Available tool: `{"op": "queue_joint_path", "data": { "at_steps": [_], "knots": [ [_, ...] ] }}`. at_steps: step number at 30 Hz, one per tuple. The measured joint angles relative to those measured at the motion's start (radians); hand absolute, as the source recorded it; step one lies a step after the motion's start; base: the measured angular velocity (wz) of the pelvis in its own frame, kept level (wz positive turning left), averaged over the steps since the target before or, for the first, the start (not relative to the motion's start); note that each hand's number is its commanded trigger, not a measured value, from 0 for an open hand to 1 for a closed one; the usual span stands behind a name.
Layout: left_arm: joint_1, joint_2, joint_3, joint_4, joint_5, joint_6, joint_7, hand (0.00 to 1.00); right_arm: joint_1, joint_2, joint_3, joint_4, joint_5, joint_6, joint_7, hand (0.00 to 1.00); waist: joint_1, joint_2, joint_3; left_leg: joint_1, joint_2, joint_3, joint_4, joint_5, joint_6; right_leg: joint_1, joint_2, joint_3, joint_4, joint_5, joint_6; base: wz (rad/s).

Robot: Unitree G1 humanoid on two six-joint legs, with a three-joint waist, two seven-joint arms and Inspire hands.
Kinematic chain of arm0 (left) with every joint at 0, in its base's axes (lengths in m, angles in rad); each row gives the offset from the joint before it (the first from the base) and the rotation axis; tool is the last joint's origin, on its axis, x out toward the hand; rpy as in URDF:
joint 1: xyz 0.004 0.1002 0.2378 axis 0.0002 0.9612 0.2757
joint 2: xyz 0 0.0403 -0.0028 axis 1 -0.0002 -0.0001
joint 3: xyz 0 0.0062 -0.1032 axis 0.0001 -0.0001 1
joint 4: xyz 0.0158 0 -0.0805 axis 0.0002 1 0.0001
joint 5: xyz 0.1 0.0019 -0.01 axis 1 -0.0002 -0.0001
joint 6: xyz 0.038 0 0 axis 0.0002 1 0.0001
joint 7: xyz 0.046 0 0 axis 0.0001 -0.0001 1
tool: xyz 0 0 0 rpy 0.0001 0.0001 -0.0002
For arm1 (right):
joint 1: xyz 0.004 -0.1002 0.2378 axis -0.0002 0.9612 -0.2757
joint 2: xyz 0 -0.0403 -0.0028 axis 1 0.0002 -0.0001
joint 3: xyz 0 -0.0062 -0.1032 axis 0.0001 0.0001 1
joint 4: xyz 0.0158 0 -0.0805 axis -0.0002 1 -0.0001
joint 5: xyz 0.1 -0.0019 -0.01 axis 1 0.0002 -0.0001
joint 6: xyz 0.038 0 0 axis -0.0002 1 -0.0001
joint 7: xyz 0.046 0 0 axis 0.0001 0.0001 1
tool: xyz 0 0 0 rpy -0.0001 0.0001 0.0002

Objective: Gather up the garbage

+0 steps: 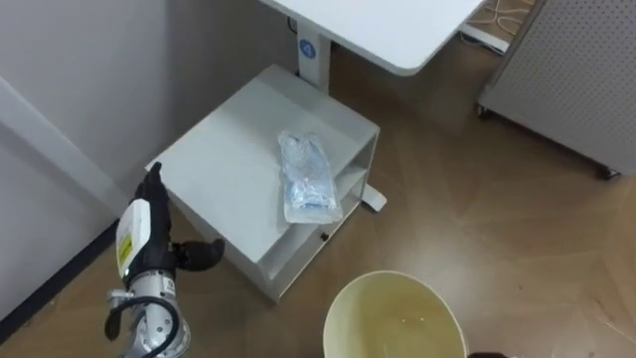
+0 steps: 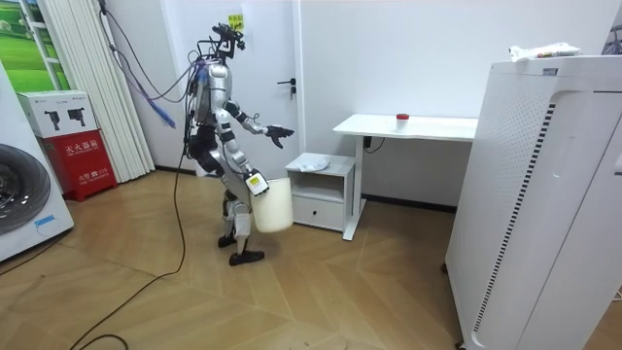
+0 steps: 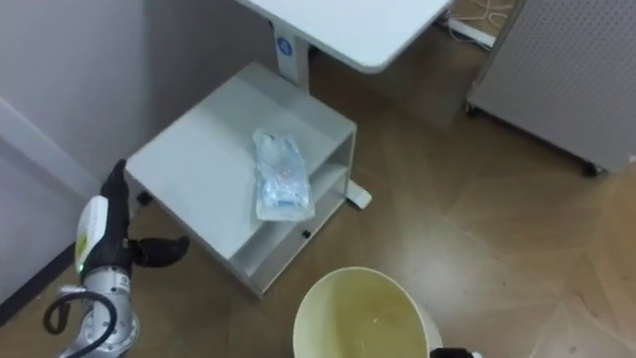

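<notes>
Bag point(image 1: 309, 177) lies flat on the cabinet point(image 1: 224, 169). Left hand point(image 1: 142, 227) is straight-fingered and empty: bring it over the bag, pinch its crumpled top, then drop it into the bucket point(image 1: 393, 318). Right hand point(image 2: 259, 190) grip: holding the bucket's rim

Clear plastic bag point(image 1: 308, 179), white cabinet point(image 1: 224, 164), cream bucket point(image 1: 378, 310)

Silver-grey body, black joints; the left hand point(image 1: 139, 229) has a white back.
</notes>
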Motion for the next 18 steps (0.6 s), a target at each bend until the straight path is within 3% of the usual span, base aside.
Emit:
{"op": "queue_joint_path", "data": {
  "at_steps": [5,9,15,18],
  "knots": [
    [-0.045,0.006,-0.007,0.019,-0.001,-0.001,0.032,0.00,-0.001,-0.009,0.013,-0.035,0.038,-0.017,-0.004,1.00,-0.032,0.000,0.0039,-0.077,0.016,0.015,0.054,-0.008,0.002,-0.083,-0.001,0.003,0.050,-0.012,-0.009,-0.07],
    [-0.069,0.031,-0.044,0.019,-0.005,-0.001,0.047,0.00,-0.002,-0.012,0.032,-0.054,0.070,-0.023,-0.012,1.00,-0.047,0.000,0.0038,-0.126,0.037,0.018,0.097,-0.022,-0.006,-0.133,0.014,0.004,0.080,-0.016,-0.020,-0.11],
    [-0.128,0.043,-0.077,0.030,-0.021,-0.002,0.051,0.00,-0.002,-0.013,0.056,-0.055,0.115,-0.030,-0.023,1.00,-0.052,0.001,0.0044,-0.144,0.056,0.027,0.115,-0.036,-0.018,-0.159,0.030,0.011,0.095,-0.021,-0.031,-0.10],
    [-0.131,0.045,-0.077,0.030,-0.021,-0.003,0.063,0.00,-0.002,-0.013,0.071,-0.055,0.115,-0.030,-0.026,1.00,-0.055,0.002,0.0047,-0.144,0.066,0.029,0.121,-0.043,-0.024,-0.160,0.034,0.013,0.097,-0.024,-0.036,-0.08]
  ]
}}
